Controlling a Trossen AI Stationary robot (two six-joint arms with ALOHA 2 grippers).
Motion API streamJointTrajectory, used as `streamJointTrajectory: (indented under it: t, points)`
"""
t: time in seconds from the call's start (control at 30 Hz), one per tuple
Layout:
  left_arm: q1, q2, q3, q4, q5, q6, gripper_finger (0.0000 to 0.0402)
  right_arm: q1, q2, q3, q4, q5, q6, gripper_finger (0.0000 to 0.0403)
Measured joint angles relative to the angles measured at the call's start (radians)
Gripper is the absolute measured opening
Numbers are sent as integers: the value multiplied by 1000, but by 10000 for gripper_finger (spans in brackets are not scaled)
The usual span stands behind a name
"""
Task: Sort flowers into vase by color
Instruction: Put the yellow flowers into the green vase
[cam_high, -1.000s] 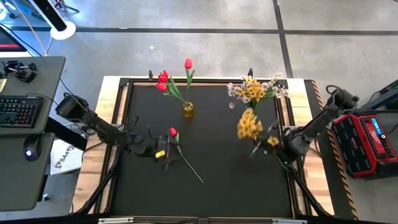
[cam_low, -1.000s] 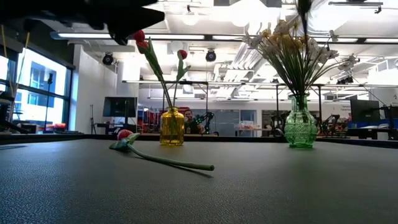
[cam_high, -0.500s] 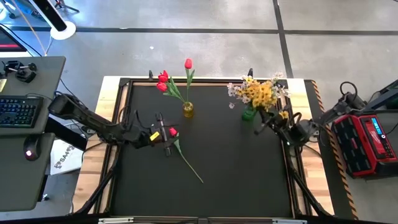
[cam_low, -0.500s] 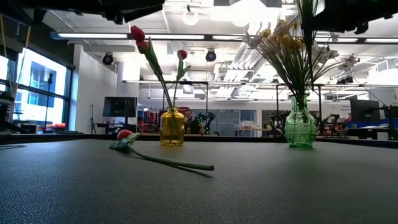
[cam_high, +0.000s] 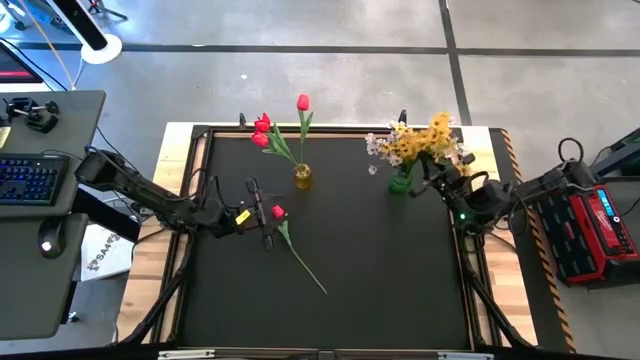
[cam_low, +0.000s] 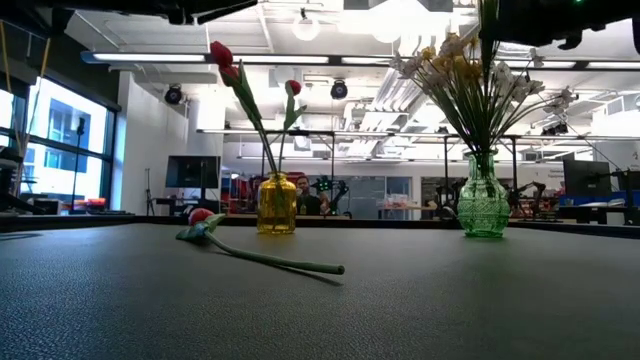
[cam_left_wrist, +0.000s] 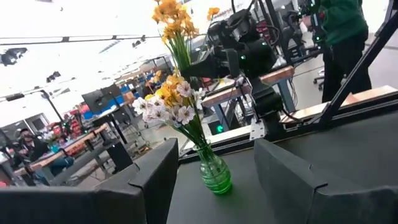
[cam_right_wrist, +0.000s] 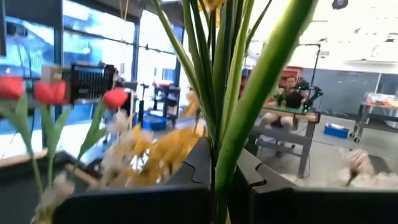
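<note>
One red tulip (cam_high: 296, 250) lies flat on the black mat, its bud (cam_high: 278, 212) toward the left arm and resting on the mat in the low view (cam_low: 201, 215). My left gripper (cam_high: 262, 214) is open, level, right beside that bud, touching nothing. My right gripper (cam_high: 436, 180) is shut on a yellow blossom spray (cam_high: 438, 128), held upright over the green vase (cam_high: 400, 184). That vase holds white and yellow sprays (cam_low: 470, 70). The yellow vase (cam_high: 302, 178) holds three red tulips (cam_high: 262, 130). My right gripper pinches the yellow spray's green stem (cam_right_wrist: 231, 163) between its two fingers, part way down the stem. The fingers come level from the table's right and lie across it. The spray stands upright and lifted, blossoms on top (cam_left_wrist: 169, 11). Whether its lower end is in the vase neck, I cannot tell.
The two vases stand near the mat's far edge. A wooden frame (cam_high: 178, 175) borders the mat. A desk with a keyboard (cam_high: 28, 180) is left of the table, a red case (cam_high: 590, 230) to the right. The mat's near half is bare (cam_high: 380, 290) but for the lying tulip's stem.
My right gripper carried the yellow spray from mid-mat toward the far edge, over the green vase, and the spray turned upright. My left gripper moved toward the table's far edge and slightly left, up to the lying tulip's bud. The tulip has stayed put.
</note>
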Motion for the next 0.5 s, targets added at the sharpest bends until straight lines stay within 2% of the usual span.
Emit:
streamJointTrajectory:
  t: [0.17, 0.33, 0.5]
  points:
    - [-3, -10, 0, -22, 0, -56, 200, -56, 1, 0, 19, -43, -11, 0]
    - [-5, -10, 0, -48, 1, -90, 200, -98, 3, 0, -95, -109, 91, 0]
    - [-5, -10, 0, -46, 21, -105, 200, -122, 3, 0, -213, -113, 174, 0]
